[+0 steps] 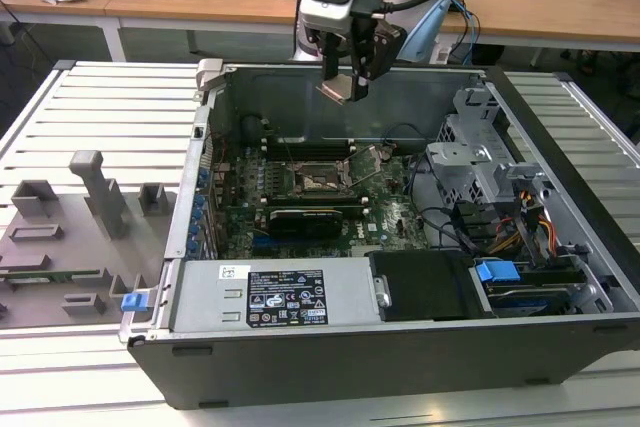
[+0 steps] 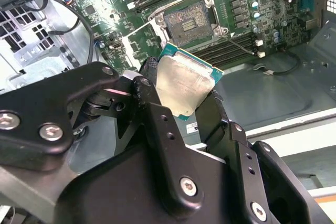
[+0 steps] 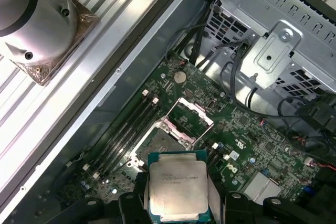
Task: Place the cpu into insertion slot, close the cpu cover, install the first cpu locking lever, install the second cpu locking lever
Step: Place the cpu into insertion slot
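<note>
Exterior view: the hand [image 1: 347, 79] grips the cpu [image 1: 334, 91], with the insertion slot [image 1: 322, 180] well below the hand. Second wrist view: the fingers [image 2: 149, 74] pinch opposite cpu edges. First wrist view: faint print crosses the cpu face.

Your black two-finger gripper [image 1: 345, 82] grips the thin square silvery metal cpu [image 2: 184, 85] above the grey metal computer case [image 1: 300, 352]; on its green motherboard [image 1: 390, 217] the square dark-centred insertion slot [image 2: 188, 22] lies beside the upraised silvery frame cpu cover [image 3: 177, 129].
</note>
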